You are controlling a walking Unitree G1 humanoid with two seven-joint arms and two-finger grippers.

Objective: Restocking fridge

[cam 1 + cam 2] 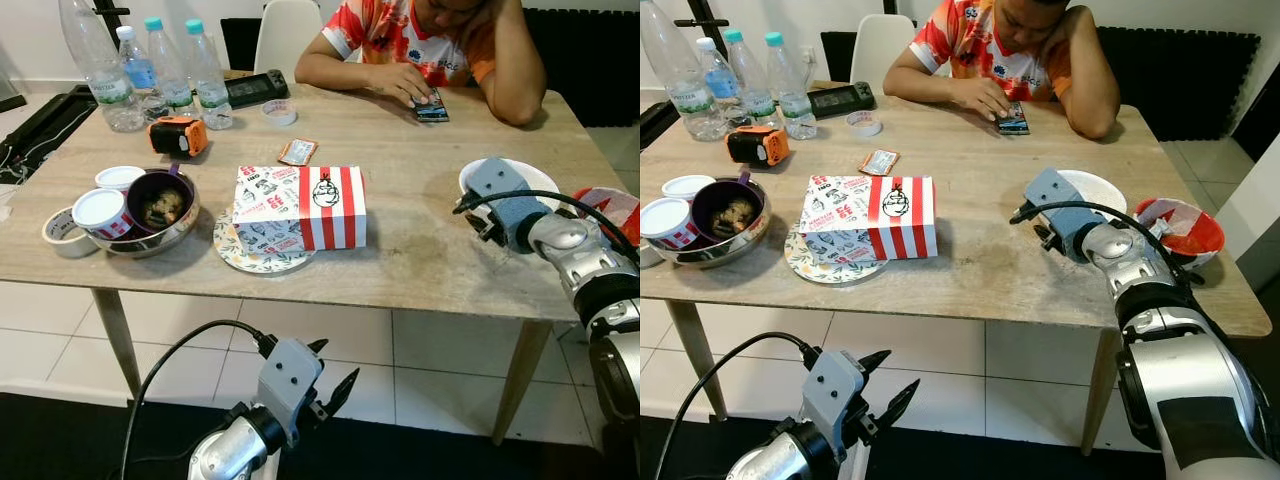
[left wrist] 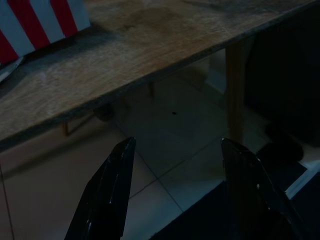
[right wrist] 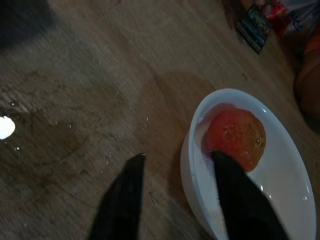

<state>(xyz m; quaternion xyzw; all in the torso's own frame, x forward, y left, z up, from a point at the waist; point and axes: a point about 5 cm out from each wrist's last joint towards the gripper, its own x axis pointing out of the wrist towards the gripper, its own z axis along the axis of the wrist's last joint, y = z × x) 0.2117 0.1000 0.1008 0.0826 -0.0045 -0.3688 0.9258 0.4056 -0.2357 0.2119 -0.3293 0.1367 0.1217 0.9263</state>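
Note:
An orange [image 3: 235, 137] lies in a white bowl [image 3: 197, 165] at the right side of the wooden table [image 1: 420, 260]. My right gripper [image 3: 178, 155] hangs open beside the bowl's rim, with both fingers outside above the tabletop. Its wrist [image 1: 510, 210] covers part of the bowl [image 1: 545, 178] in the eye views. My left gripper [image 1: 338, 362] is open and holds nothing, low in front of the table's near edge, over the floor tiles.
A red-striped chicken box [image 1: 300, 207] sits on a patterned plate [image 1: 245, 258] mid-table. Left of it is a metal bowl [image 1: 150, 238] with cups, a tape roll [image 1: 62, 232], water bottles [image 1: 165, 60] and an orange tape measure [image 1: 178, 135]. A person [image 1: 420, 40] sits opposite with a phone [image 1: 432, 105]. A red-rimmed paper bowl [image 1: 1180, 225] is far right.

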